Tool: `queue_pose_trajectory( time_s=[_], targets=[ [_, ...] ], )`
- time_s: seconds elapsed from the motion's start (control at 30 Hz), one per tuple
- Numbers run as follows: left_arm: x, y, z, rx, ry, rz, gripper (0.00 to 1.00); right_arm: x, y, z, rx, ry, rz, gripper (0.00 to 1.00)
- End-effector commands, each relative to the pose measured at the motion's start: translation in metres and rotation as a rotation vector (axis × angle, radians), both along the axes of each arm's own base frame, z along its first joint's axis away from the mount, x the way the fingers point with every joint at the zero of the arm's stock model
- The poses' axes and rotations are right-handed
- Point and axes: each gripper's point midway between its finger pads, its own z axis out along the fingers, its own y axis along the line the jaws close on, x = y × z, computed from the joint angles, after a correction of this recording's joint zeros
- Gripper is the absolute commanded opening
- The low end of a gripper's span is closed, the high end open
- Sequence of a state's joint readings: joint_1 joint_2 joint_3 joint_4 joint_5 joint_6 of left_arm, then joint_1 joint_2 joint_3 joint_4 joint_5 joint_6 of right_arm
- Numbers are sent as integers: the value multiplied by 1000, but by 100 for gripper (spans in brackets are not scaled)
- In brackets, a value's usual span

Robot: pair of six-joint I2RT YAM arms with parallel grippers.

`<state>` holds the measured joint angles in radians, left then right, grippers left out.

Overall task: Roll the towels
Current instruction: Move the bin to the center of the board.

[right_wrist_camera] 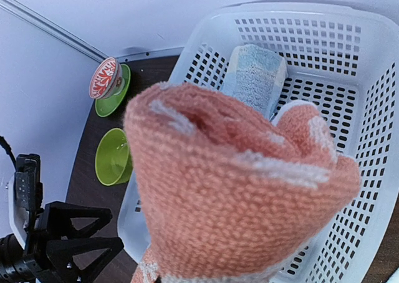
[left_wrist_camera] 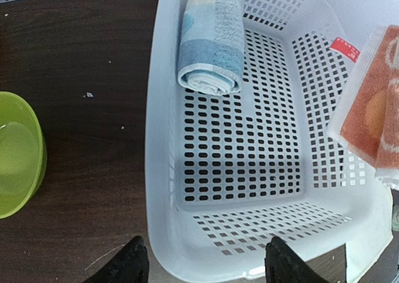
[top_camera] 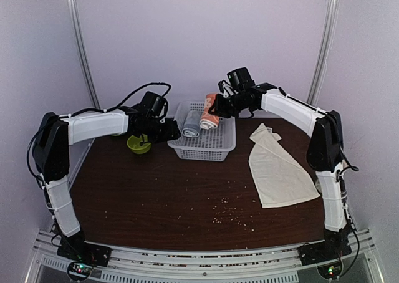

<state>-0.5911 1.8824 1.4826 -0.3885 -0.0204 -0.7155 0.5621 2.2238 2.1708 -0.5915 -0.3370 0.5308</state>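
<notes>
The right pincer (top_camera: 217, 106) gripped the rolled salmon-orange towel (right_wrist_camera: 237, 189) above the white basket (left_wrist_camera: 162, 171), presumably to deposit it; the left pincer (left_wrist_camera: 206, 265) gaped empty at its rim.

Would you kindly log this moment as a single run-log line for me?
left claw: open at basket rim | right claw: holding rolled salmon towel over basket | cream towel: unrolled

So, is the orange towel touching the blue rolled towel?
Apart. The left wrist view shows bare basket floor between the blue rolled towel and the orange towel.
</notes>
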Motion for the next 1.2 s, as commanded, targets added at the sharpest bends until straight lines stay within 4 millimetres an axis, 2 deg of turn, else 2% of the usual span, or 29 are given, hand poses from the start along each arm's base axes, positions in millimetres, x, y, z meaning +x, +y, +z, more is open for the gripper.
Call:
queue_pose_trajectory(
  time_s=[0.0, 0.17, 0.33, 0.6, 0.8, 0.9, 1.17],
  targets=[
    [17, -3, -3, 17, 18, -4, 65, 2, 4, 25, 65, -30, 16, 0],
    [26, 2, -24, 68, 66, 23, 61, -2, 6, 26, 83, -24, 29, 0],
    [31, 1, -33, 95, 90, 27, 50, -5, 7, 30, 98, -18, 37, 0],
    [28, 1, -35, 96, 108, 13, 23, -13, 3, 45, 114, -39, 43, 0],
    [14, -3, -36, 91, 129, -36, 0, -20, -1, 40, 114, -30, 40, 0],
    [5, -6, -31, 99, 123, -67, 0, -24, -4, 32, 110, -13, 33, 0],
    [-40, -5, -42, 140, 172, -101, 0, -37, -22, 10, 36, 51, -10, 0]
  ],
)
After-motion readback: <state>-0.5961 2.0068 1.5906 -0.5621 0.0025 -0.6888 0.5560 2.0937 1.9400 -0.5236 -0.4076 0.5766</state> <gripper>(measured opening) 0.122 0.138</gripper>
